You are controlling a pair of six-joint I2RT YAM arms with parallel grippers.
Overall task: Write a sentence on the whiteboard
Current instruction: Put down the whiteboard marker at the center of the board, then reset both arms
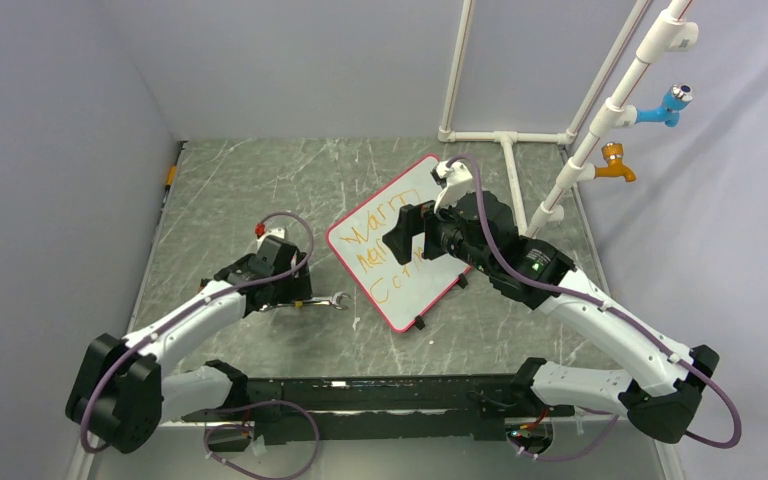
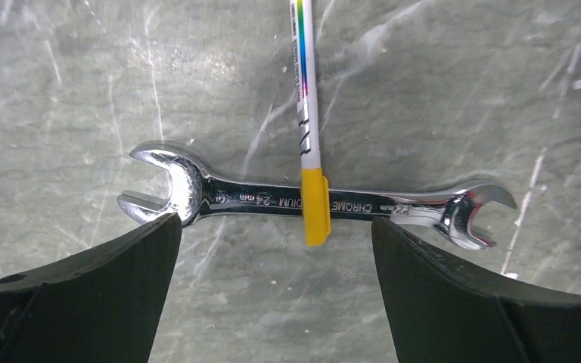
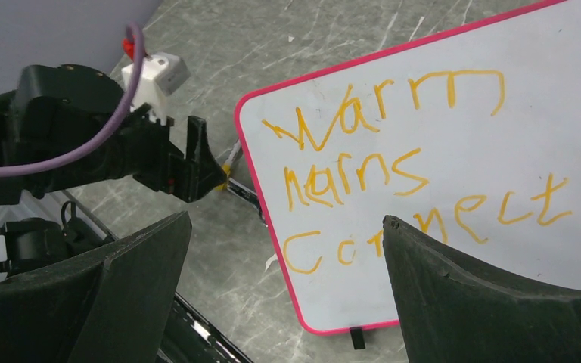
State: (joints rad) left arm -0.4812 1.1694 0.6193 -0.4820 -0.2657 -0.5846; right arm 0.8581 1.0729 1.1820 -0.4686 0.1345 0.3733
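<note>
The whiteboard (image 1: 400,290) lies tilted in the middle of the table, with a pink rim and orange handwriting in three lines. It fills the middle and right of the right wrist view (image 3: 439,144). My right gripper (image 1: 407,232) hovers over the board, open and empty (image 3: 284,223). My left gripper (image 1: 300,295) is low over the table to the left of the board, open and empty (image 2: 276,227). Just ahead of its fingertips a white marker with a yellow cap (image 2: 308,113) lies across a chrome wrench (image 2: 393,208).
The wrench (image 1: 327,299) lies between the left gripper and the board's left edge. A white pipe frame (image 1: 520,180) stands at the back right, with a blue tap (image 1: 668,105) and an orange tap (image 1: 615,165). Grey walls close in both sides.
</note>
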